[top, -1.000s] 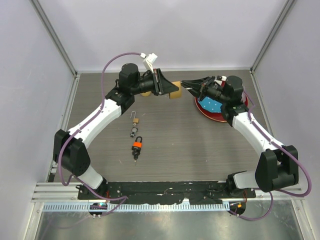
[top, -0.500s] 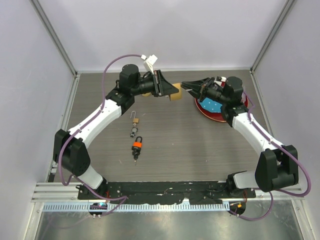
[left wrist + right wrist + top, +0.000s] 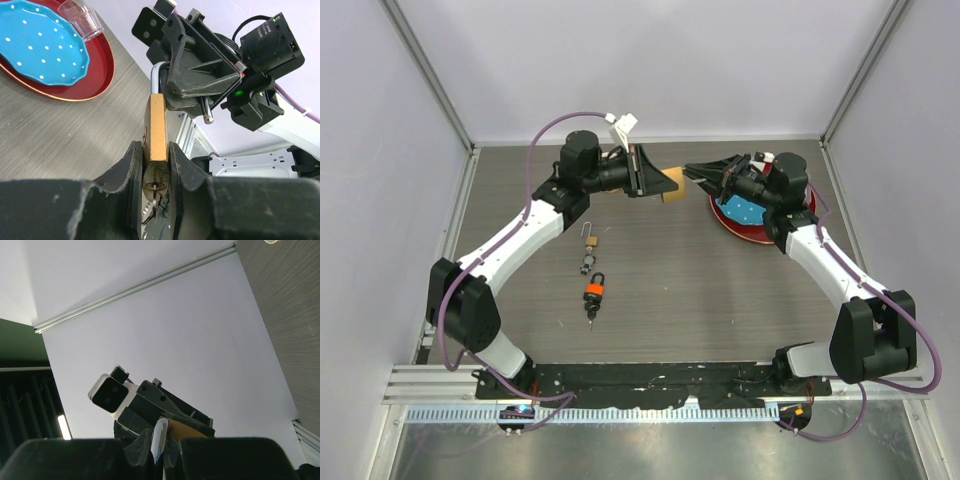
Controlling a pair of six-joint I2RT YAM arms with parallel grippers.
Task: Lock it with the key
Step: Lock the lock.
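Slight shift: padlock (image 3: 670, 183) now nearer red plate (image 3: 744, 236); my left hand (image 3: 156, 152) clamps its body so my right hand (image 3: 690, 172), closed on shackle (image 3: 155, 75), can seat it.

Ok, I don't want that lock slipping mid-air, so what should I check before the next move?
1. Left gripper clamped on the brass padlock body: ok.
2. Right gripper closed on the shackle: ok.
3. Padlock held up off the table: ok.
4. Keyhole occupied: cannot tell, too dim.
5. Shackle pushed fully home: no, its far leg is still outside the body.
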